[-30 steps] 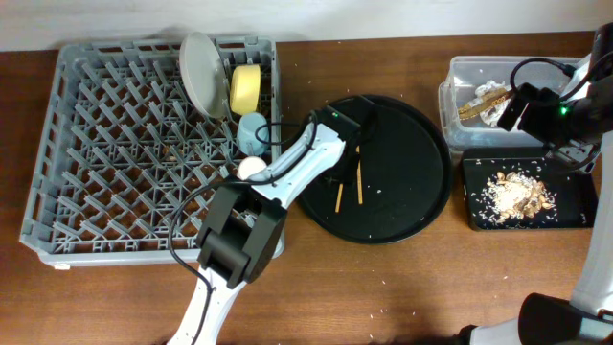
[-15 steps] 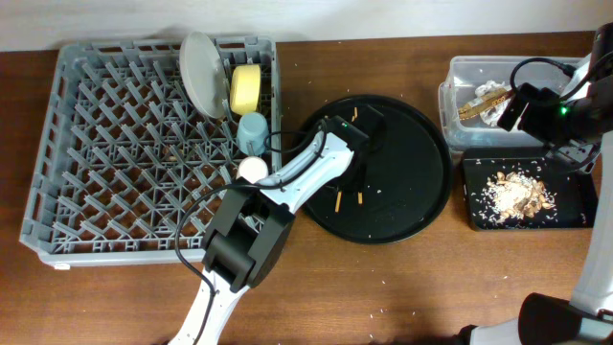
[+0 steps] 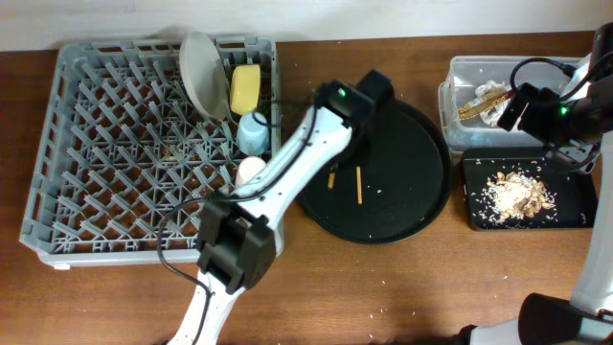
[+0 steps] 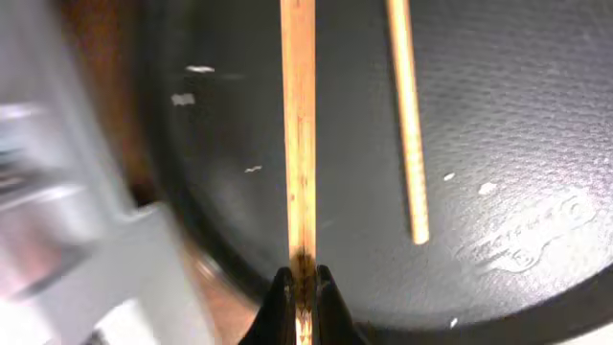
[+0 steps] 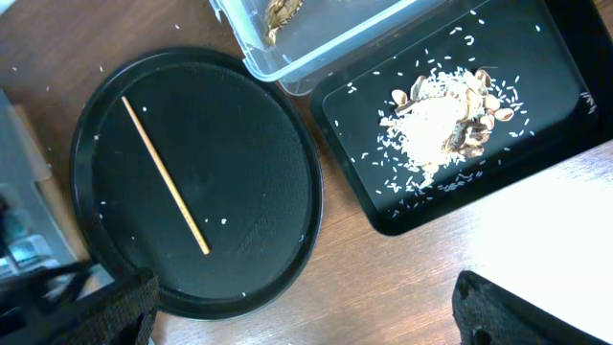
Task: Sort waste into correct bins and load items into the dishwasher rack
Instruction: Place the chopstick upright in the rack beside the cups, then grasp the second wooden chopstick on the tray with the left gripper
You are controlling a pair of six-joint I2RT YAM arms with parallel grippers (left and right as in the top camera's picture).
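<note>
My left gripper point(image 4: 302, 280) is shut on one wooden chopstick point(image 4: 298, 125), pinching its near end above the round black tray point(image 4: 517, 172). The other chopstick point(image 4: 407, 115) lies loose on that tray just to the right. From overhead both chopsticks point(image 3: 358, 184) show at the tray's left side, below the left wrist. The grey dishwasher rack point(image 3: 115, 163) holds the white plate point(image 3: 199, 72), yellow bowl point(image 3: 245, 88), blue cup point(image 3: 254, 129) and pink-white cup point(image 3: 251, 170). My right gripper point(image 5: 316, 316) hangs wide open over the table, holding nothing.
The clear tub point(image 3: 458, 107) at the far right holds a gold-brown wrapper point(image 3: 484, 99) and white napkins. In front of it the shallow black tray point(image 3: 575, 218) carries beige food scraps point(image 3: 517, 195). White crumbs dot the round tray point(image 3: 412, 192).
The left gripper has closed on one chopstick. The left wrist has risen above the round tray, and the held chopstick has shifted with it. The right arm stays still.
</note>
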